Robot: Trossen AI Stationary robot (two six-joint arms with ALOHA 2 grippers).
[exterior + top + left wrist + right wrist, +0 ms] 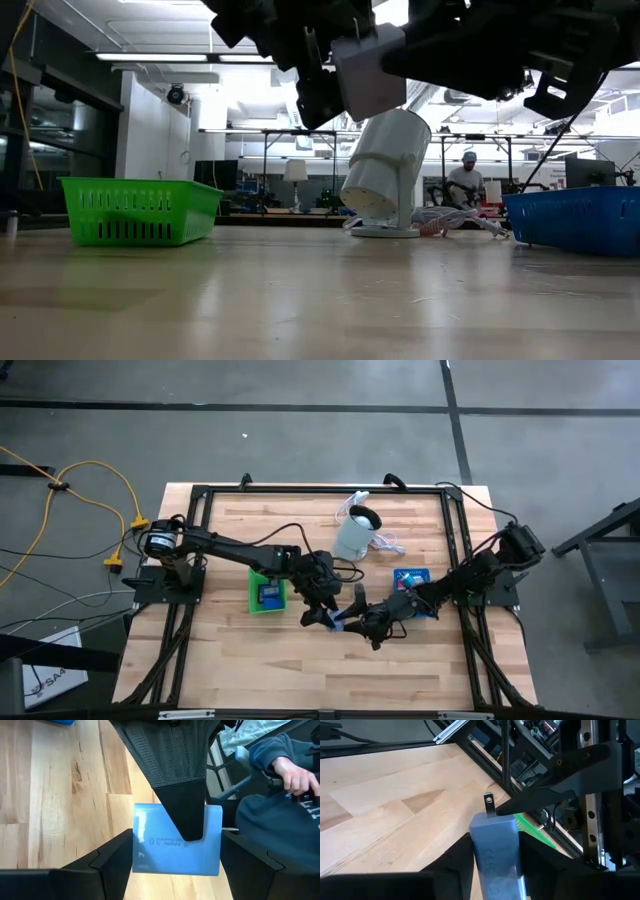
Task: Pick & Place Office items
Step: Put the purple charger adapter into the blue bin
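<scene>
Overhead, lit workshop behind wooden table (pixel 300 660).

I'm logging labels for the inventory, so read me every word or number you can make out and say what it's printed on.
"3.0" on the blue adapter, held between both hands.
A smaller line beside it on the adapter starts with what looks like "Adapter"; the rest is too small to read.
Raised lettering on the adapter's narrow side: blurred, unreadable.
Dark lettering on the white sheet on the floor: too small to read.
No other readable text.
</scene>
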